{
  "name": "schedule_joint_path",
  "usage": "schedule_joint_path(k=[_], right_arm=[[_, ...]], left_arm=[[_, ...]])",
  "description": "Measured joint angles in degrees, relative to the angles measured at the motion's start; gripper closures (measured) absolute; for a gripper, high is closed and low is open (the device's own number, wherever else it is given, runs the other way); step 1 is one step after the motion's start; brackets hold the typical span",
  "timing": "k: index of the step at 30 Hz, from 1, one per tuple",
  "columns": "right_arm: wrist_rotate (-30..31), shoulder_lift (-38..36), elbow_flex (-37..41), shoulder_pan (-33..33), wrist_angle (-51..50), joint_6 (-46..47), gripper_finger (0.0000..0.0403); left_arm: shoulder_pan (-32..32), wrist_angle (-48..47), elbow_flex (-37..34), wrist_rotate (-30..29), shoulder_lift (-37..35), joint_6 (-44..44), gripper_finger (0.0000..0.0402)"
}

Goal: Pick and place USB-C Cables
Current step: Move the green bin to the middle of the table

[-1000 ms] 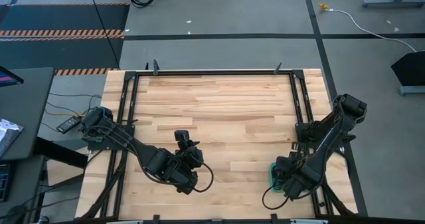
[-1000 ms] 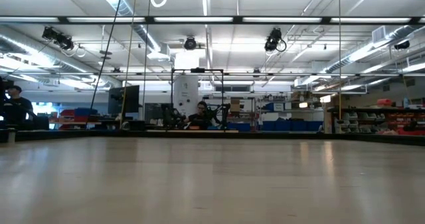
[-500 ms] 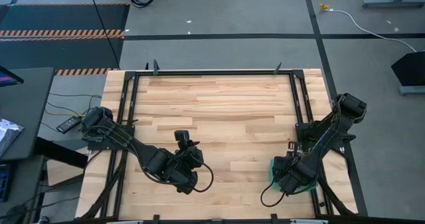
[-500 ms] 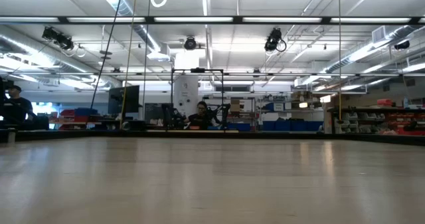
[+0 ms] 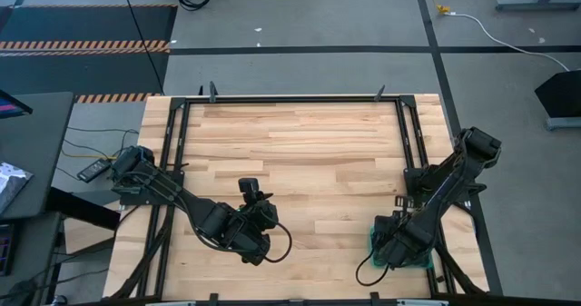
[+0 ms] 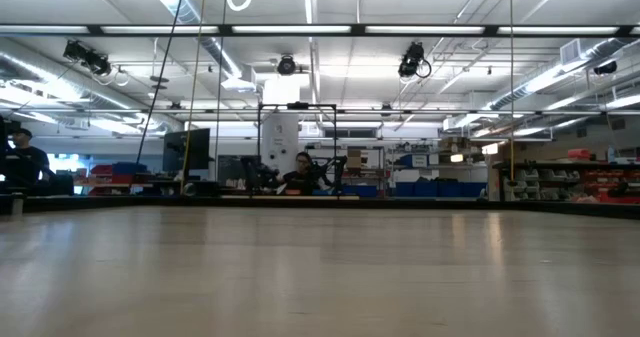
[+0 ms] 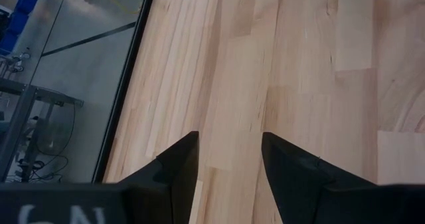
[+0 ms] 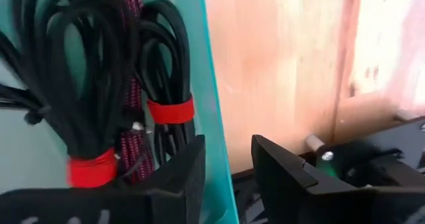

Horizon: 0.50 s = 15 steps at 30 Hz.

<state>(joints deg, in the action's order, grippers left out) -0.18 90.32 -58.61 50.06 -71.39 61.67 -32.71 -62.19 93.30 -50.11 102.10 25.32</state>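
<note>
The teal tray (image 8: pixel 211 84) stands at the table's near right corner (image 5: pixel 370 237). Several coiled USB-C cables lie in it. One is a black bundle (image 8: pixel 80 78) with a red tie, another a black bundle (image 8: pixel 166 58) with a red tie, and a maroon one (image 8: pixel 131 147) lies between them. My right gripper (image 8: pixel 228 161) points down over the tray's wall, open. One finger (image 8: pixel 180 167) is over the cables and the other stands outside the tray; I cannot tell whether it touches a cable. My left gripper (image 7: pixel 229 159) is open above bare wood at the near left (image 5: pixel 257 199).
A black metal frame (image 5: pixel 272 98) runs round the tabletop, and part of it (image 8: pixel 372 164) lies close outside the tray. The wood between the arms (image 5: pixel 309 161) is bare. People stand in the room far behind the table (image 6: pixel 300 172).
My right gripper has tipped a little and shifted slightly toward the table's left over the teal tray. The left arm has kept still.
</note>
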Motion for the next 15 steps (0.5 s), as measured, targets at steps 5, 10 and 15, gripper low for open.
schedule_joint_path(k=[5,10,15], right_arm=[[1.3,0.0,-1.3,0.0,-1.5,-0.1,0.0275],[2.1,0.0,-0.6,0.0,-1.0,-0.4,0.0275],[1.8,0.0,1.7,0.0,1.8,-0.7,0.0275]], left_arm=[[0.0,0.0,0.0,0.0,0.0,0.0,0.023],[0.0,0.0,0.0,0.0,0.0,0.0,0.023],[0.0,0.0,0.0,0.0,0.0,0.0,0.023]])
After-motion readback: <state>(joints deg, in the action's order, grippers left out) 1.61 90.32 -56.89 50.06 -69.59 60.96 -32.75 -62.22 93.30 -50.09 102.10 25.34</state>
